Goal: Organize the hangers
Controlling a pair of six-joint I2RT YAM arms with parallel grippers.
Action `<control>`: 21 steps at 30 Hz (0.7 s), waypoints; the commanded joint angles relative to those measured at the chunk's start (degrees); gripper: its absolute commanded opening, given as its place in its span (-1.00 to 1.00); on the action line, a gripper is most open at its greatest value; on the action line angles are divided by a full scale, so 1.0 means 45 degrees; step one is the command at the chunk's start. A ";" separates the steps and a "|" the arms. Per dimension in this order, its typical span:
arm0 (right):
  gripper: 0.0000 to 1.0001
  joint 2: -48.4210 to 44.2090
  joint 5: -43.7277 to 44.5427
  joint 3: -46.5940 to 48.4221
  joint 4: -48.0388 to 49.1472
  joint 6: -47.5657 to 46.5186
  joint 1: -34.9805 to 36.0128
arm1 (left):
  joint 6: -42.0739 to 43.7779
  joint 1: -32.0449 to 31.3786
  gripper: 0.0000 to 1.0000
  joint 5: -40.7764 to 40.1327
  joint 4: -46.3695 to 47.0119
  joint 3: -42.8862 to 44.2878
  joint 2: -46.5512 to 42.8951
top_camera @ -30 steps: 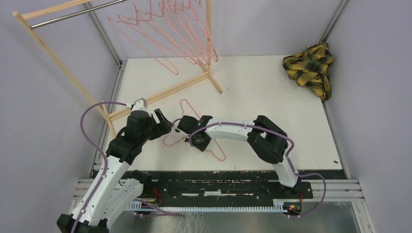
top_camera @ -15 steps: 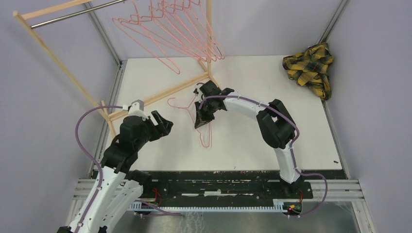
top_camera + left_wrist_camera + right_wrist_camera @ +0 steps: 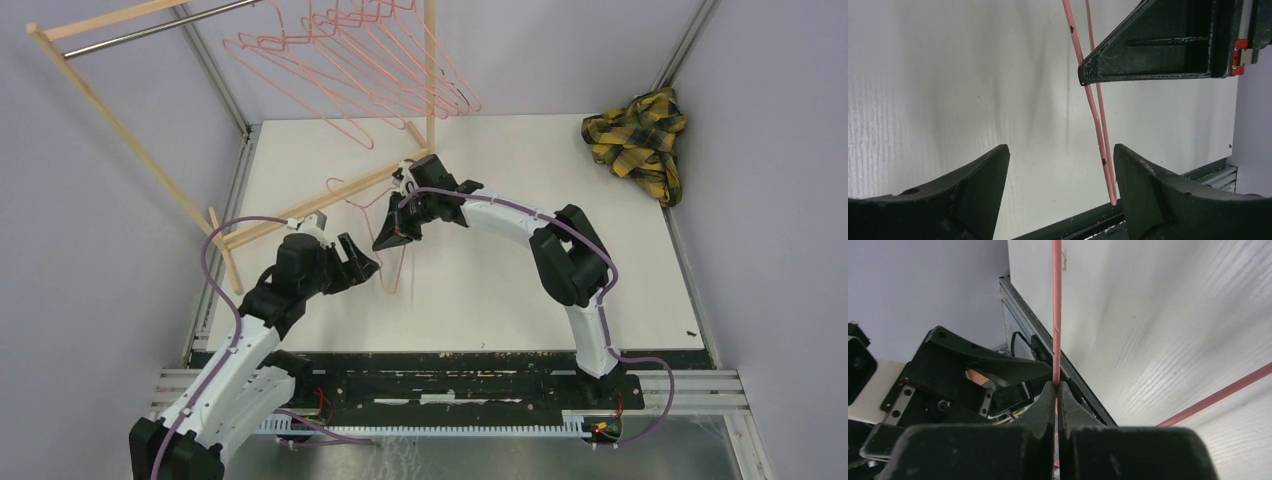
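Observation:
Several pink wire hangers [image 3: 372, 62] hang on the rack's metal bar [image 3: 150, 30] at the back left. My right gripper [image 3: 385, 238] is shut on one more pink hanger [image 3: 388, 283] and holds it upright above the table, hook end toward the rack's base. In the right wrist view the fingers [image 3: 1056, 390] pinch its wire [image 3: 1056, 315]. My left gripper [image 3: 364, 262] is open at the hanger's lower end. In the left wrist view [image 3: 1062, 150] the hanger's narrow corner [image 3: 1102, 135] hangs between the jaws, close to the right finger [image 3: 1148, 185], apart from it.
The wooden rack frame [image 3: 330, 197] has its base bars on the table's back left. A yellow-black plaid cloth [image 3: 640, 135] lies at the back right corner. The black mounting rail [image 3: 440, 375] runs along the near edge.
My right gripper lifted the hanger off the table and carried it back and left toward the rack. My left gripper moved right to the hanger's lower end. The hung hangers swung.

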 commanded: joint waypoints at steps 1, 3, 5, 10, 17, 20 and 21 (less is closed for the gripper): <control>-0.98 -0.1086 -0.0800 0.0284 0.1364 0.1129 0.0022 | -0.0202 -0.0083 0.66 0.0540 0.1743 0.0208 0.0561; -0.98 -0.1082 -0.0881 0.0348 0.1370 0.1242 0.0016 | -0.0353 -0.0132 0.66 0.0706 0.2224 0.0185 0.0786; -0.98 -0.1054 -0.0890 0.0380 0.1455 0.1374 0.0013 | -0.0621 -0.0184 0.66 0.0886 0.2744 0.0122 0.1002; -0.98 -0.0841 -0.1010 0.0725 0.1887 0.1947 0.0078 | -0.1100 -0.0680 0.66 0.0865 0.3723 -0.0037 0.1602; -0.99 -0.0564 -0.0918 0.1006 0.2468 0.2720 0.0272 | -0.1404 -0.1987 0.28 0.0724 0.4756 0.0282 0.3154; -0.99 -0.0425 -0.1018 0.1209 0.2805 0.3119 0.0268 | -0.1287 -0.2616 -0.21 0.0185 0.4498 0.0501 0.3765; -0.98 -0.0426 -0.1053 0.1288 0.2775 0.3145 0.0267 | -0.1264 -0.2690 -0.45 0.0007 0.4367 0.0526 0.3793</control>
